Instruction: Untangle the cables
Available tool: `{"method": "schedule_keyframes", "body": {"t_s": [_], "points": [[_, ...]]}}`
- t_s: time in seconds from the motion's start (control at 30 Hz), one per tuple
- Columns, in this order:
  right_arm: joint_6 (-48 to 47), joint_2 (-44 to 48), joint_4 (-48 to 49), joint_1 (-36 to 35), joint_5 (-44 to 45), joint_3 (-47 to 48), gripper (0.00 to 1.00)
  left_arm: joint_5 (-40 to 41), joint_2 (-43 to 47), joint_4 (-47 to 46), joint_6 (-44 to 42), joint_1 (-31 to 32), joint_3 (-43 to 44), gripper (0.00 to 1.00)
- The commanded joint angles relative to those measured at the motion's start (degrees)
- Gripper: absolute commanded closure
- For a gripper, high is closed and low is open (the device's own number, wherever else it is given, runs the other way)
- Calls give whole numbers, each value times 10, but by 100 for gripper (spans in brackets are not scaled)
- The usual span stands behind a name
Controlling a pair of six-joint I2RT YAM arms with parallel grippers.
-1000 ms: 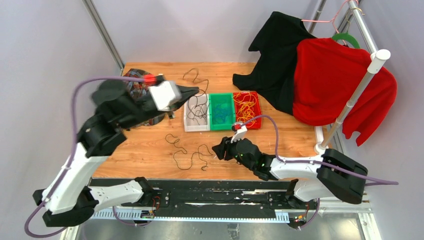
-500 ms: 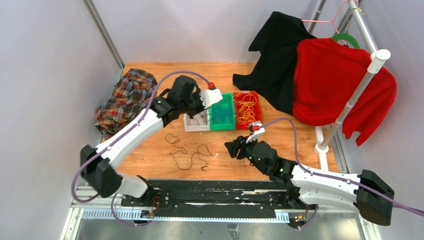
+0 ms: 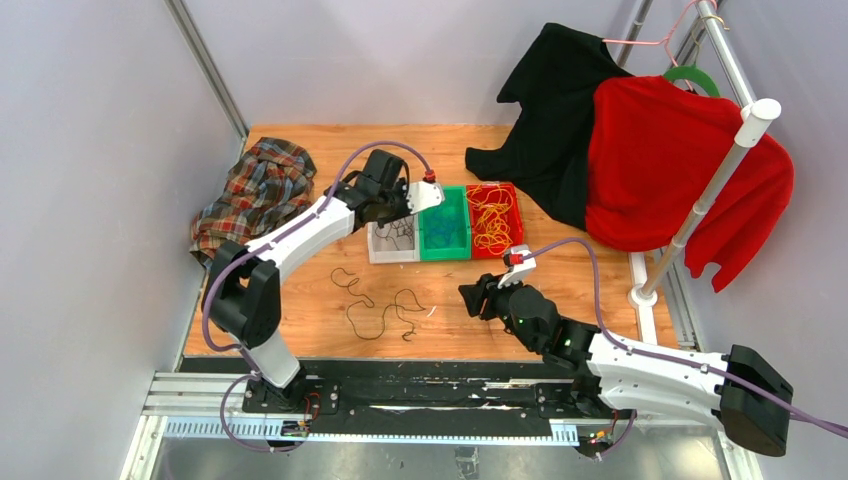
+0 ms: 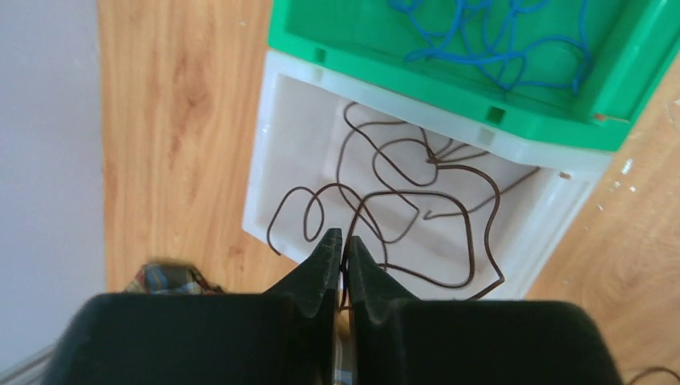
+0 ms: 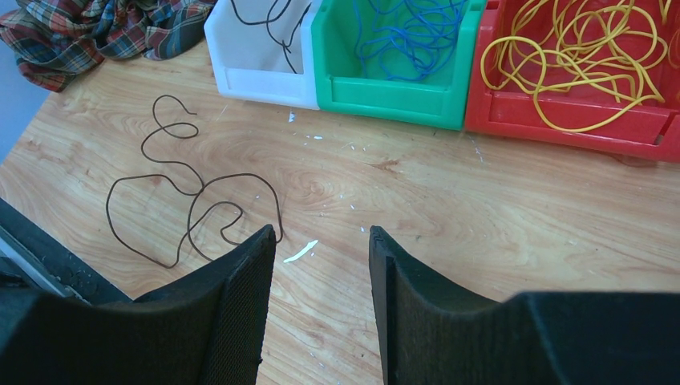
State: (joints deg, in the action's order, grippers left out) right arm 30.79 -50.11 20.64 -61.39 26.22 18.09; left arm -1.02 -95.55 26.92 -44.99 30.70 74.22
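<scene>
The left arm (image 3: 300,225)'s jaws pinch a black cable (image 4: 409,193) in the white bin (image 4: 261,160). A loose cable (image 5: 200,192) lies by the tabletop (image 3: 300,300)'s near edge, just left of the right arm (image 3: 620,360)'s wide jaws.

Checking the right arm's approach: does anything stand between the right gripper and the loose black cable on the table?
Nothing visible does. Only bare table and a tiny white scrap lie between the open right gripper and the black cable.
</scene>
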Motion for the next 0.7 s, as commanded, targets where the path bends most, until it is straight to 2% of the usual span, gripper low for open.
{"method": "schedule_keyframes", "body": {"t_s": [0.0,0.03,0.2,0.33,0.4,0.53,0.67], "points": [[-6,0,-4,-2,18,-5,53,10,-23,-61,-49,-5,-1,83],[-6,-1,-3,-2,18,-5,53,17,-31,-67,-50,-6,3,78],[-5,1,-8,-2,17,-4,53,35,-60,-85,-67,-11,11,70],[-4,12,-20,-2,16,-5,53,39,-61,-71,-56,-14,31,49],[-4,19,-22,-2,18,-7,53,25,-48,-35,-48,-17,55,34],[-11,21,-24,-2,19,-6,52,-20,-5,66,-25,-25,94,14],[-18,14,-28,-2,17,2,48,-135,50,233,-42,-27,105,9]]}}
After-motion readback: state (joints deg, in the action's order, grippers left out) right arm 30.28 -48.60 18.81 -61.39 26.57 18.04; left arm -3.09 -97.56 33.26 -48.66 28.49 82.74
